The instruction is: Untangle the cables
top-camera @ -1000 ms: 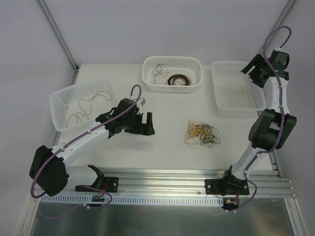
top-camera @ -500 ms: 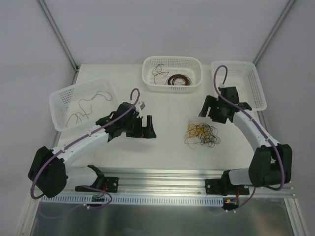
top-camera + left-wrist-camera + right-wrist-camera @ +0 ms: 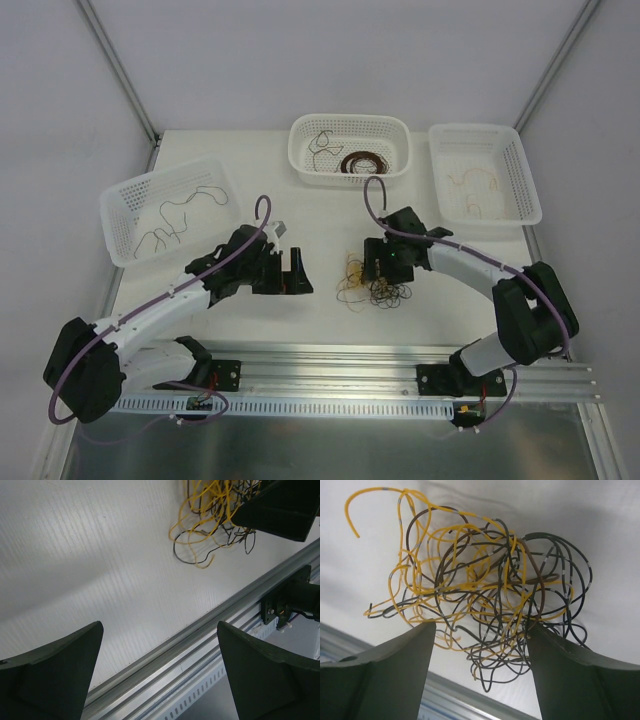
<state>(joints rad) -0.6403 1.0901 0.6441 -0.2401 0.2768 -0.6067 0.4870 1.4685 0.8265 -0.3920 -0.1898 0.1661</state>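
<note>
The cables [image 3: 368,286] lie as one loose clump of yellow and black strands on the white table, near its front middle. My right gripper [image 3: 380,264] is down at the clump. In the right wrist view the clump [image 3: 480,590] fills the frame, and the right gripper [image 3: 480,628] is open with its fingers [image 3: 395,670] straddling the lower loops. My left gripper [image 3: 298,276] hovers to the left of the clump, open and holding nothing. The left wrist view shows the left gripper [image 3: 159,630] over bare table, with the cables [image 3: 210,525] and the right gripper [image 3: 282,505] at the upper right.
Three white perforated baskets stand at the back: the left basket [image 3: 122,205] holds dark strands, the middle basket [image 3: 300,150] a brown coil and a strand, the right basket [image 3: 528,195] tan strands. An aluminium rail [image 3: 330,352] runs along the table's front edge.
The right arm swung from above the right basket down and left onto the clump, and the clump shifted left. Its jaws narrowed a little. The left gripper drifted slightly toward the front.
</note>
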